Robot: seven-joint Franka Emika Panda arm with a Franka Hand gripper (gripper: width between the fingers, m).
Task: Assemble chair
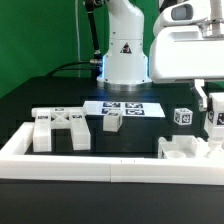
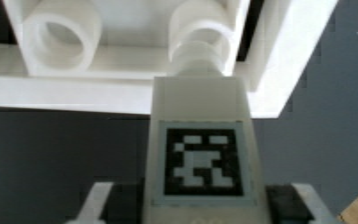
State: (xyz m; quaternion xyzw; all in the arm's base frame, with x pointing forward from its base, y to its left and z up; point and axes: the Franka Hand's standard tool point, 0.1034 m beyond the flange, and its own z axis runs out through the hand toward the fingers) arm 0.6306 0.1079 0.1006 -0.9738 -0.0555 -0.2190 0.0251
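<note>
I hold a tagged chair leg [image 2: 201,120] clamped in the gripper [image 2: 202,206], tip toward the socketed chair block [image 2: 131,35]; slight misalignment could, I judge, jam or dislodge it.

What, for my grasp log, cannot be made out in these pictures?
- Wrist view: the gripper is partly cut off by the bottom edge, though it plainly clamps the tagged chair leg.
- Wrist view: the two-holed chair piece is blurred and cut off by the top edge.
- Exterior view: the gripper is cut off by the right edge.
- Exterior view: the tags on the flat chair piece are too small to read.
</note>
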